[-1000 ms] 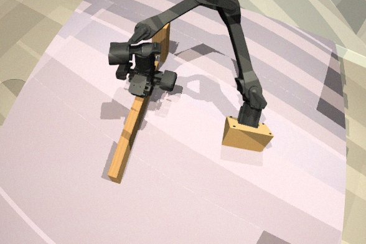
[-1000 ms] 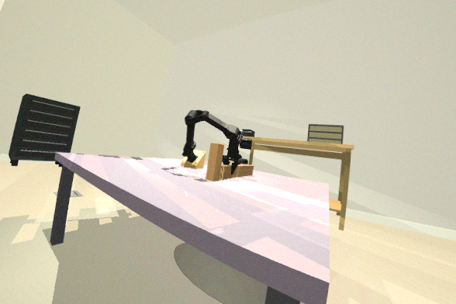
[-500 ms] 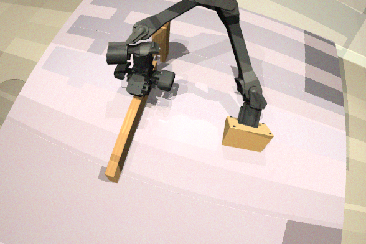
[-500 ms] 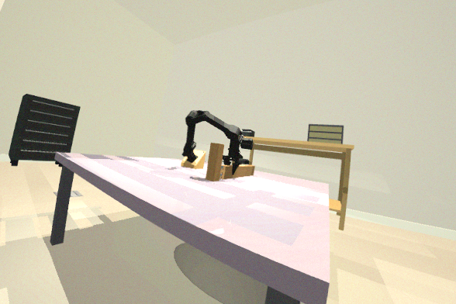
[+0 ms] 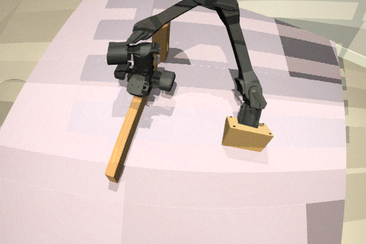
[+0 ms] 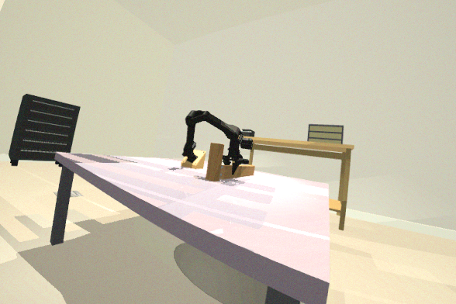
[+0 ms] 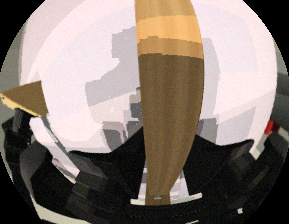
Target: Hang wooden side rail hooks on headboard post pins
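Observation:
The wooden side rail [image 5: 126, 140] [image 6: 247, 171] [image 7: 170, 100] runs from near the post toward the front left of the top view. The gripper [image 5: 143, 89] [image 6: 234, 169] [image 7: 167, 145] is shut on the rail near its post end, one finger on each side. The headboard post [image 5: 163, 42] [image 6: 214, 163] stands upright just beyond that end. The rail's far end has a shadow just below it; whether it touches the table is unclear. The hooks, slot and pins are hidden or too small to make out, so whether they meet cannot be told.
The arm's wooden base block [image 5: 246, 138] [image 6: 199, 160] [image 7: 30, 99] stands to the right of the rail in the top view. The arm arches over the pink table [image 5: 218, 187] [image 6: 295, 209]. A wooden workbench [image 6: 302, 144] and a black cabinet [image 6: 44, 129] stand beyond it.

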